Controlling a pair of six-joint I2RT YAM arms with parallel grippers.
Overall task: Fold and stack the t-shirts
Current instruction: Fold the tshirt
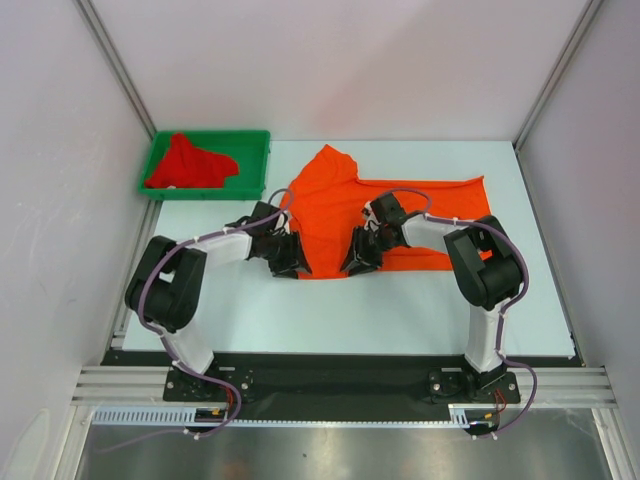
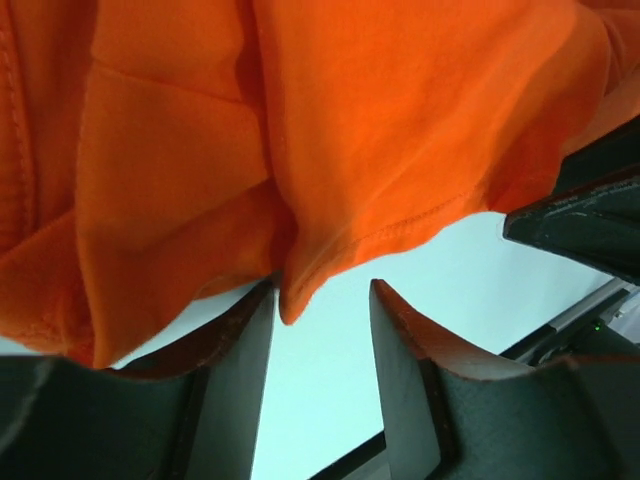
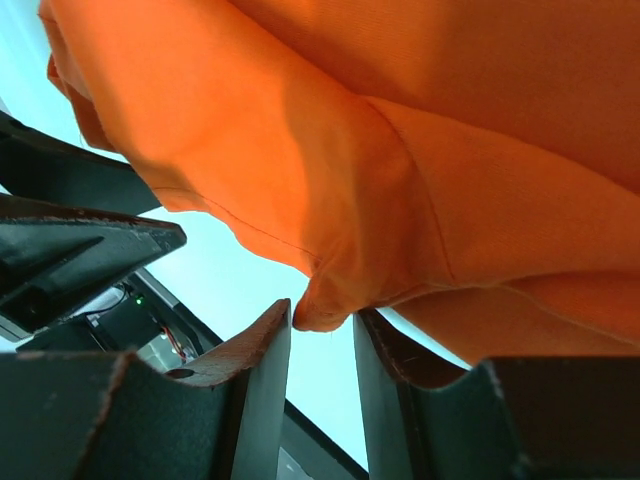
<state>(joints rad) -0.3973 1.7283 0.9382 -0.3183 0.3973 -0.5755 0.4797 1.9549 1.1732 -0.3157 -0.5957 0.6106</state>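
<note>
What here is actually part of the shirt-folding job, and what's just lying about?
Part of the job:
orange t-shirt, spread on the table
red t-shirt, crumpled in the green tray

Just lying about:
the green tray itself, merely a container

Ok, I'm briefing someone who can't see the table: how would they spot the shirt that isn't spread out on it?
Find the pale table and look to its far left corner, where a green tray sits. The red shirt lies bunched up inside that tray. Its deeper red and crumpled heap set it apart from the bright orange shirt spread out on the table beside it.
</note>
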